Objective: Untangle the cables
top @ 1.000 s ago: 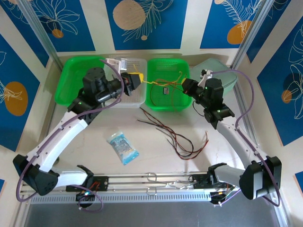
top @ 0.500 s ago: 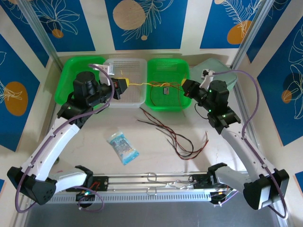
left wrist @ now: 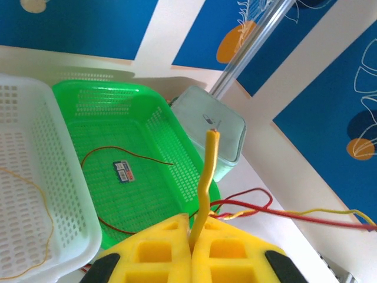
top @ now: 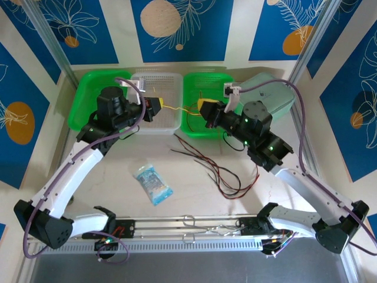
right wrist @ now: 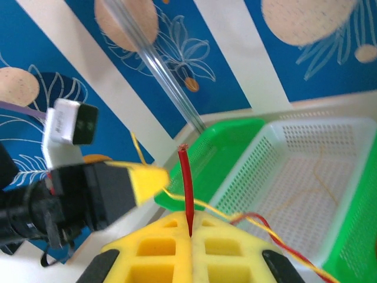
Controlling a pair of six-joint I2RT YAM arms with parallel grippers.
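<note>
Right pincer point(top: 204, 111) has swung left over the green tray point(top: 197, 81) up top, nearing the left pincer point(top: 156, 108) (yellow cable point(top: 177, 108) spans them). Left wrist: clamped on yellow. Right wrist: gripping the red cable point(right wrist: 187, 183), seemingly twisted with yellow, so not untangled yet.

The white left arm point(top: 70, 171) and white right arm point(top: 306, 183) reach far, tips facing each other. The yellow left gripper point(top: 154, 108) pinches a thin yellow wire point(left wrist: 203, 177). The yellow right gripper point(top: 206, 109) pinches a thin red wire point(right wrist: 187, 183).
</note>
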